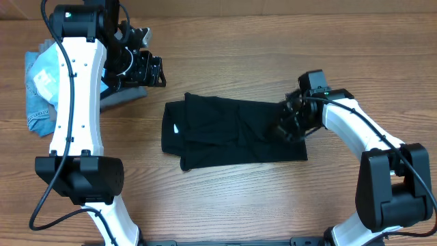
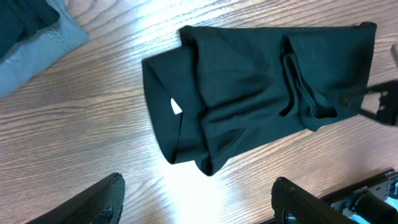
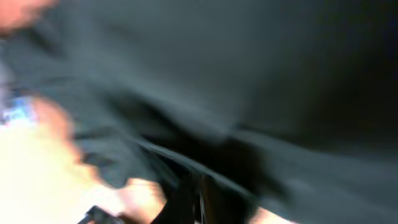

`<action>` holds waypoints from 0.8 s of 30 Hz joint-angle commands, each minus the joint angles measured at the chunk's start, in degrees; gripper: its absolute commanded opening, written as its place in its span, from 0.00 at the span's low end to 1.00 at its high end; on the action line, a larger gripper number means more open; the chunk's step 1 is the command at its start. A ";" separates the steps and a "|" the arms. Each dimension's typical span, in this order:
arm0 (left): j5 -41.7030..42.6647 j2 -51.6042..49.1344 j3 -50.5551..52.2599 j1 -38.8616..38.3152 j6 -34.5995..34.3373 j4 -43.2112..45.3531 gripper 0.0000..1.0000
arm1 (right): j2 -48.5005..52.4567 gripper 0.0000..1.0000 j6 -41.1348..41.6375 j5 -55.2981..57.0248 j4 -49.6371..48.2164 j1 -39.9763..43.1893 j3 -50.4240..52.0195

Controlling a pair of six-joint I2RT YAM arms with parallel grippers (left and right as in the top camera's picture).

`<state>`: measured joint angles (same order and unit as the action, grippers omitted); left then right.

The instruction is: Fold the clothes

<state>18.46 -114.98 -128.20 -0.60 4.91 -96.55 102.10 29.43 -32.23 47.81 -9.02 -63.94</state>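
The clothes (image 1: 225, 133), a black shirt folded into a rough rectangle, lie on the wooden table mid-frame, a small white logo (image 1: 176, 128) near their left end. The left wrist view shows the same shirt (image 2: 249, 87) and logo (image 2: 176, 107). My right gripper (image 1: 287, 126) sits at the shirt's right end, shut above the fabric. Its wrist view is blurred, with black cloth (image 3: 249, 74) filling it and the fingers (image 3: 194, 202) pressed together. My left gripper (image 1: 153, 72) hangs open at the back left, apart from the shirt, with nothing between its fingers (image 2: 106, 196).
A light blue T-shirt (image 1: 41, 89) lies at the far left edge. Grey folded garments (image 1: 123, 96) sit under the left gripper, and their corner (image 2: 37, 37) shows in the left wrist view. Both arm bases stand at the front edge.
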 commanded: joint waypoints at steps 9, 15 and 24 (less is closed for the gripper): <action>0.20 1.09 -1.07 0.42 0.74 1.01 0.80 | -0.52 0.04 -17.25 -22.05 -12.79 -14.10 6.10; 0.22 1.09 -0.87 0.42 0.74 0.94 0.92 | -4.52 0.04 -18.95 -11.89 -9.33 -13.97 1.73; 0.24 0.98 11.10 0.42 -1.03 2.84 1.00 | -10.71 0.30 -13.07 2.60 3.23 0.17 -3.37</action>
<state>18.46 -114.85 -123.52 -0.60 4.78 -94.91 93.73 13.93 -34.52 49.10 -13.85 -65.78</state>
